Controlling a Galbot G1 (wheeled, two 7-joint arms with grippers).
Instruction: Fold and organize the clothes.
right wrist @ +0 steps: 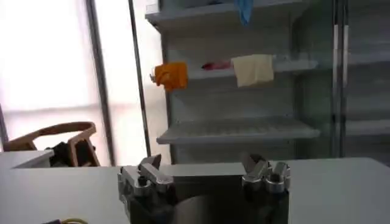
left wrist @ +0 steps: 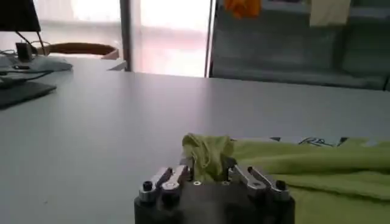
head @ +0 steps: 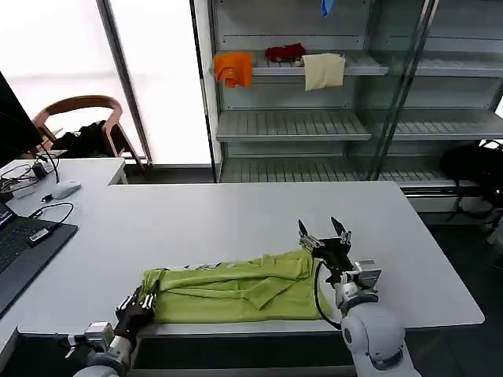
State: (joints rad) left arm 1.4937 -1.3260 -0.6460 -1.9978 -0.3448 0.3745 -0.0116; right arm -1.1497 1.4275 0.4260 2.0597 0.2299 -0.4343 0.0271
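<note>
Green T-shirt (head: pixel 236 290) lies folded into a long band on the white table (head: pixel 236 220), along the near edge, running left to right. Fabric is bunched and creased, thicker toward the right end; a bit of print peeks out along the far edge near the middle.

Left gripper (head: pixel 146 300) is at the shirt's left end, low on the table, pinching the cloth. In the left wrist view the gripper (left wrist: pixel 207 169) has a raised bunch of green fabric (left wrist: pixel 207 152) caught between its fingers (left wrist: pixel 183 165), which are pressed in on it (the rest of the shirt trails off flat over the table).

Right gripper (head: pixel 324 233) is at the shirt's right end, raised just above the far right corner, fingers spread wide and holding nothing. In the right wrist view the gripper (right wrist: pixel 201 167) is likewise spread, aimed at the shelves.

Left side of the table: laptop (head: pixel 20 251), mouse (head: pixel 64 189), cables (head: pixel 31 169). Wooden chair (head: pixel 78 126) beyond the table on the far left. Far side: shelf unit (head: pixel 314 118) with an orange cloth (head: pixel 233 68), a red cloth (head: pixel 284 53) and a cream cloth (head: pixel 323 71) on an upper shelf.
</note>
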